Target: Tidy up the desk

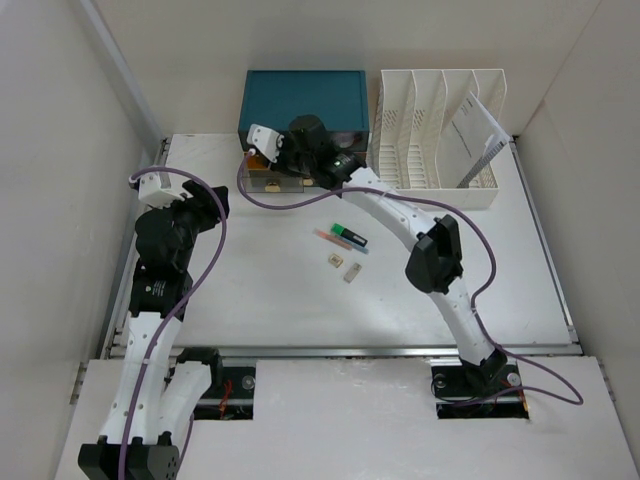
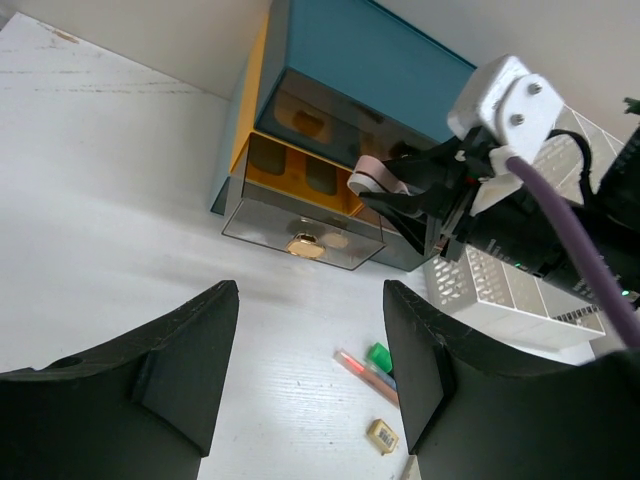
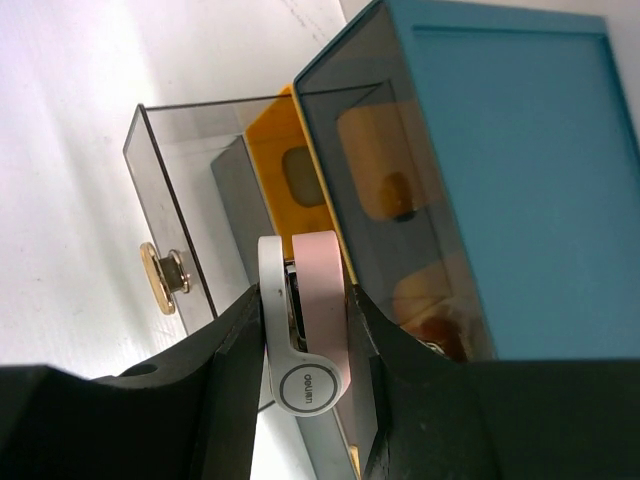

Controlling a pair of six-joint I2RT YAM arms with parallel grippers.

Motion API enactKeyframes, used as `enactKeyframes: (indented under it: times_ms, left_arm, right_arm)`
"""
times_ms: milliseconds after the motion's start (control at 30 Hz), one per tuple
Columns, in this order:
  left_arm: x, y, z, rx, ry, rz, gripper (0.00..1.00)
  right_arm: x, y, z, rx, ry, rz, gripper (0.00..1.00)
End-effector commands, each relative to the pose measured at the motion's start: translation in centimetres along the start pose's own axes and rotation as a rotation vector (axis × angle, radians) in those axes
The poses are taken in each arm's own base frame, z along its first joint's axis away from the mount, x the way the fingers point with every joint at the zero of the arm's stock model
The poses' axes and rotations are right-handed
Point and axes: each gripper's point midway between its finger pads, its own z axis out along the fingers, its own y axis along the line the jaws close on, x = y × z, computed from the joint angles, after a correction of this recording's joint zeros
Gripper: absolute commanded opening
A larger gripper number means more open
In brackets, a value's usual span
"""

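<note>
The white desk (image 1: 270,300) holds a teal drawer box (image 1: 305,95) at the back, its smoky lower drawer (image 1: 268,182) pulled open. My right gripper (image 1: 268,158) is shut on a pink and white stapler (image 3: 305,330) and holds it over the open drawer (image 3: 190,200) with its gold knob (image 3: 160,275). The stapler also shows in the left wrist view (image 2: 375,180). My left gripper (image 2: 310,370) is open and empty above the desk's left side, facing the drawer (image 2: 300,215). It also shows in the top view (image 1: 212,205).
In the middle of the desk lie pens (image 1: 335,238), a green and black marker (image 1: 350,236) and two small tan pieces (image 1: 334,260). A white slotted file rack (image 1: 435,130) with papers (image 1: 475,135) stands at the back right. White walls enclose the desk.
</note>
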Motion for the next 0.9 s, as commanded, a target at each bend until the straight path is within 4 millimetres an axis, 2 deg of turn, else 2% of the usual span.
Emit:
enactKeyframes:
  times_ms: [0,67,233,400,433,467,567,600,867]
  left_arm:
    - [-0.7,-0.3,0.1,0.018,-0.033,0.014,0.57]
    - [-0.7,-0.3,0.1,0.018,-0.033,0.014,0.57]
    - [-0.7,-0.3,0.1,0.018,-0.033,0.014,0.58]
    - [-0.7,-0.3,0.1,0.018,-0.033,0.014,0.58]
    - [-0.7,-0.3,0.1,0.018,-0.033,0.014,0.58]
    - [-0.7,-0.3,0.1,0.018,-0.033,0.014,0.58]
    - [-0.7,-0.3,0.1,0.018,-0.033,0.014,0.58]
    - [-0.7,-0.3,0.1,0.018,-0.033,0.014,0.58]
    - [-0.7,-0.3,0.1,0.018,-0.033,0.014,0.58]
  right_arm:
    - [-1.8,-1.1,0.5,0.061,-0.054,0.008,0.25]
    - [-1.6,-1.0,0.8,0.062,-0.055,0.008,0.27]
    - [0.4,-1.0,2.0,0.084,-0.018,0.014,0.31]
    - [0.7,-1.0,2.3,0.091,-0.012,0.014,0.36]
    - [0.7,-1.0,2.3,0.091,-0.012,0.014,0.39]
    - [0.7,-1.0,2.3,0.091,-0.012,0.014,0.46]
    - [1.1,-0.7,2.4,0.085,-0.005,0.014,0.51]
    - [1.1,-0.7,2.4,0.085,-0.005,0.014,0.56]
    - [1.0,-0.9,1.9,0.091,0.003,0.015,0.62]
